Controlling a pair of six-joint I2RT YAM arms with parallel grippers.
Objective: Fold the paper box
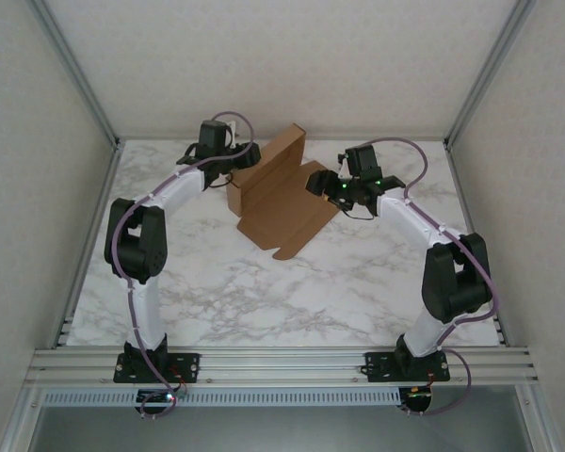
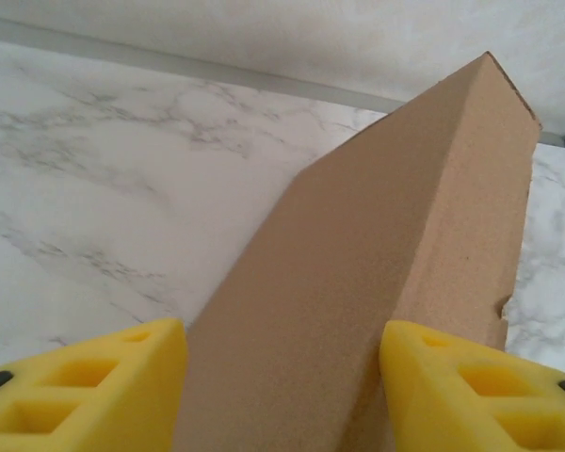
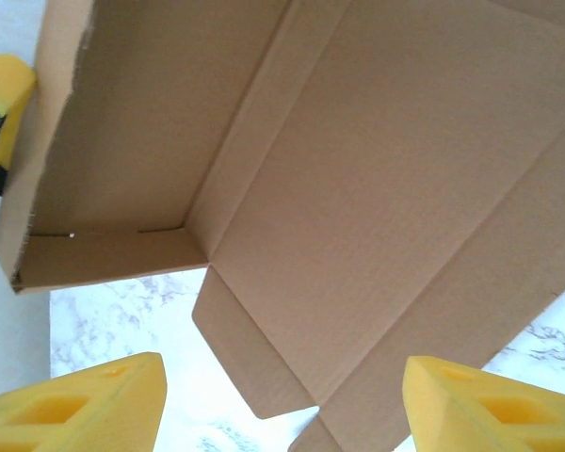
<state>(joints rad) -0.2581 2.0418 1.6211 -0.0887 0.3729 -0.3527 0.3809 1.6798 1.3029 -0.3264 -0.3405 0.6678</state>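
Paper box [image 1: 278,202] lies half-folded on bench [image 1: 264,292]; left tool [image 1: 237,158] sits part open at its raised wall, right tool [image 1: 318,184] hovers wide open.

Brown paper box [image 1: 278,202], grey-veined white table [image 1: 264,292]

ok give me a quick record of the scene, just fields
surface: white marble table
object: paper box, brown cardboard, partly folded
box state: wall on its far-left side raised, the other panels and flaps lying flat on the table
left hand: part open at the raised wall, a finger on each side
right hand: open at the box's right edge, holding nothing
task status: folding not finished
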